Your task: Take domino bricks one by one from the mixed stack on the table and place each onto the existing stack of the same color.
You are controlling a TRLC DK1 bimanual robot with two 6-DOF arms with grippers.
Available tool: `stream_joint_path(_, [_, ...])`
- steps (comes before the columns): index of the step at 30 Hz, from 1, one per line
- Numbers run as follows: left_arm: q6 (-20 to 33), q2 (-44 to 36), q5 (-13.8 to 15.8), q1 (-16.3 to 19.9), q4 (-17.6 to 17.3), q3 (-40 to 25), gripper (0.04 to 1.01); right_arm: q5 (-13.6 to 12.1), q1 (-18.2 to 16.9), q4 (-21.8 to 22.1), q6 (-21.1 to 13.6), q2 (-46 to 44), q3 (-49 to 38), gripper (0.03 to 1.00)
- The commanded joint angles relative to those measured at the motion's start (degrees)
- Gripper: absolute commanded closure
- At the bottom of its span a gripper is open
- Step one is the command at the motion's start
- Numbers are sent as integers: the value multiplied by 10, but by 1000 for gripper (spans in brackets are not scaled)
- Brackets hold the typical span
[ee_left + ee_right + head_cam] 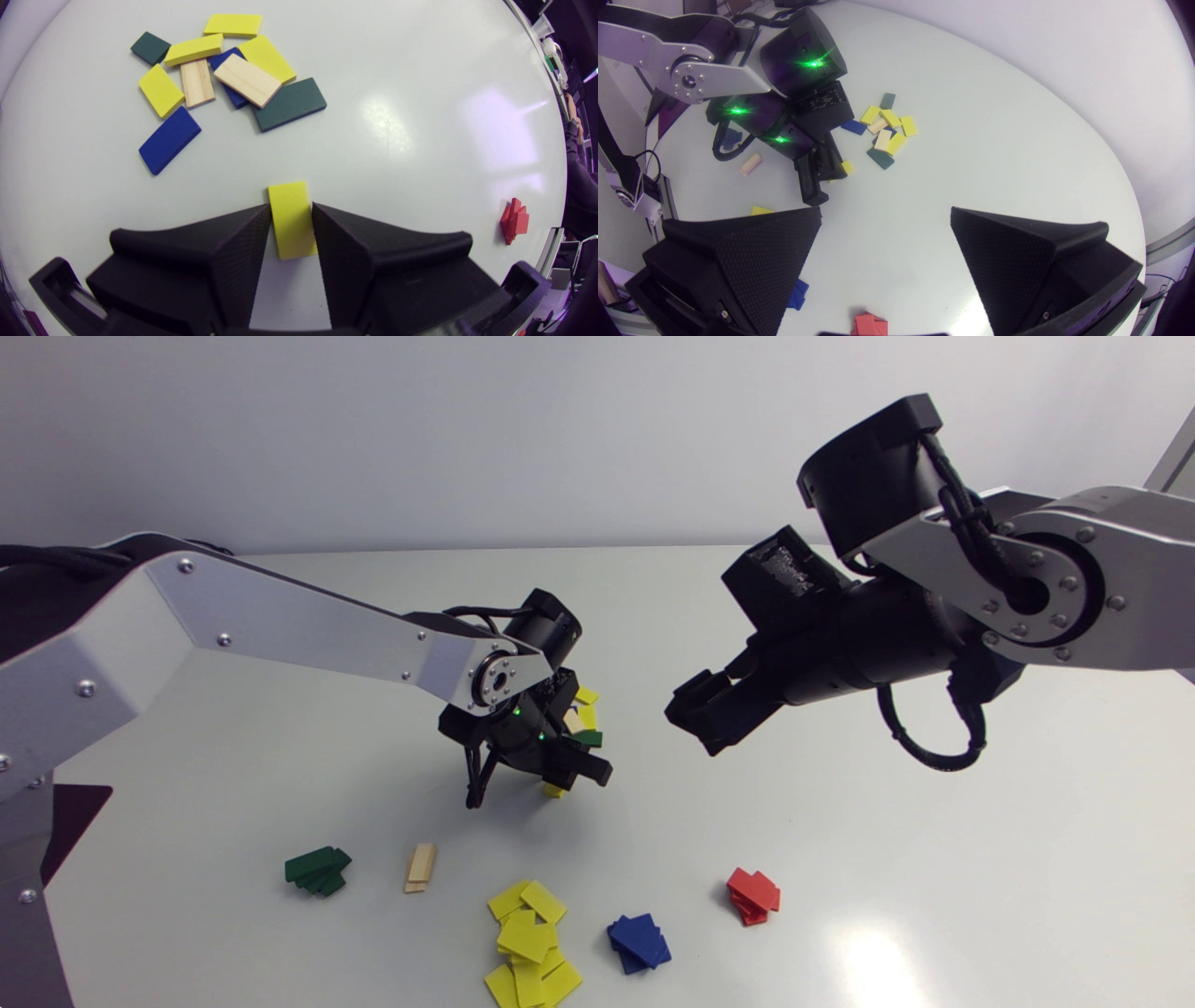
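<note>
A yellow domino brick (290, 233) is clamped in the left gripper (290, 207), the mixed stack (233, 79) lying ahead past bare table (397, 140). The right gripper (885, 212) is spread open.

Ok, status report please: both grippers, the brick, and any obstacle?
Left gripper shut on yellow brick, apart from mixed stack. Right gripper open, empty, over table. Nothing seen between brick and yellow stack.

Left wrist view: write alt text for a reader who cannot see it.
The left end effector is shut on a yellow brick. Ahead of it on the white table lies the mixed pile of yellow, wooden, blue and green bricks. A red stack sits off to one side.
</note>
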Motion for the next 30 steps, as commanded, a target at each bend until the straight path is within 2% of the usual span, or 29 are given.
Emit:
stream_joint_path(1, [-13,-12,6,-3,-4,-31,743,-7,-5,7,12,-2,-18,62])
stream_joint_path(7, [2,-86,2,-1,-11,-40,743,-11,-6,10,8,-4,-23,62])
stream_joint_path(12, [35,-164,-7,1,-34,-62,743,-15,-8,11,6,-5,-25,62])
stream_joint_path(20, [92,-297,-6,-19,-38,-176,739,-18,-9,13,3,-7,-29,62])
stream_joint_path(25, [114,-381,-3,-48,-55,-249,738,-22,-9,18,2,-7,-33,62])
stream_joint_path(30, [133,-443,23,-65,-80,-286,736,-22,-6,18,5,-8,-33,62])
